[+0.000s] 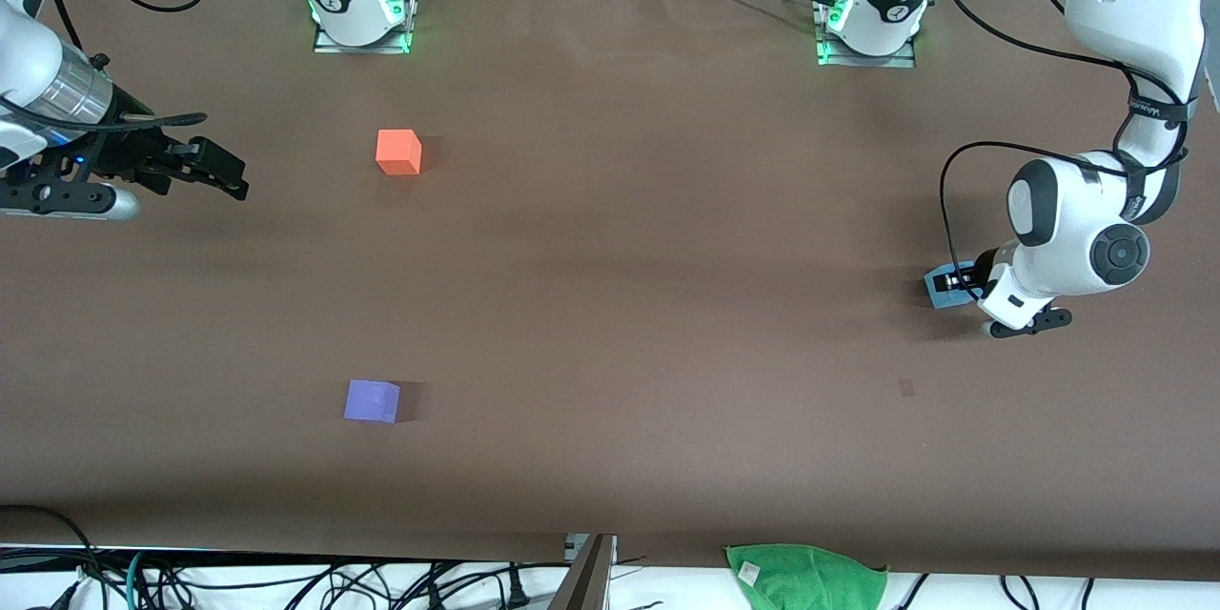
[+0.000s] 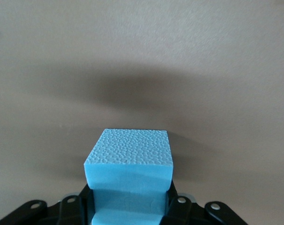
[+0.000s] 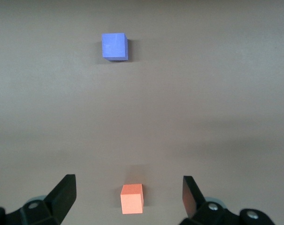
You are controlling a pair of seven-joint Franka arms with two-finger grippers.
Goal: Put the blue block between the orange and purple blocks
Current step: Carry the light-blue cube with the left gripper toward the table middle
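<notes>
Left gripper [image 1: 956,284] clamps the blue block [image 2: 128,173] on the table; right gripper [image 1: 221,173] waits, fingers apart

pebbled matt foam blue block [image 2: 128,154], matt brown table [image 1: 629,257], fuzzy green cloth [image 1: 805,577]

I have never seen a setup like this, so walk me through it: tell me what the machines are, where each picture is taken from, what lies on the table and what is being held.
Two robot arms stand at a brown table, each ending in a two-finger gripper. The wide picture looks down from a high camera facing them; the other two come from cameras on the arms' wrists.

Three small foam cubes are in play. The orange block lies nearer the arms' bases, the purple block nearer the camera, both toward the right arm's end.

The left gripper is down at the table at its own end, shut on the blue block. The right gripper waits, open and empty, over the orange block.
</notes>
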